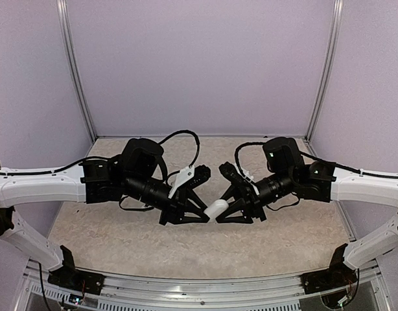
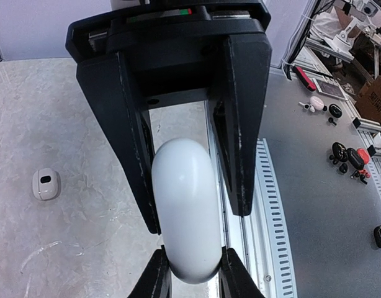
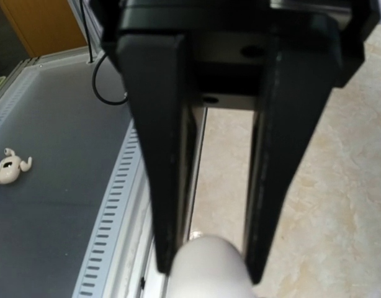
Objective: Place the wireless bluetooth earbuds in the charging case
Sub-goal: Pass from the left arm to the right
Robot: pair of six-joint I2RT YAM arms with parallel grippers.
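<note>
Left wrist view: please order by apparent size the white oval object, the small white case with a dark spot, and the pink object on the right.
1. white oval object, nearest the camera, so enlarged.
2. charging case.
3. pink object, far off; real size unsure.

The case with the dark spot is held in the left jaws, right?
No. The case lies on the table, off to one side. What the left jaws hold is a plain white oval. The left wrist view shows both.
</note>
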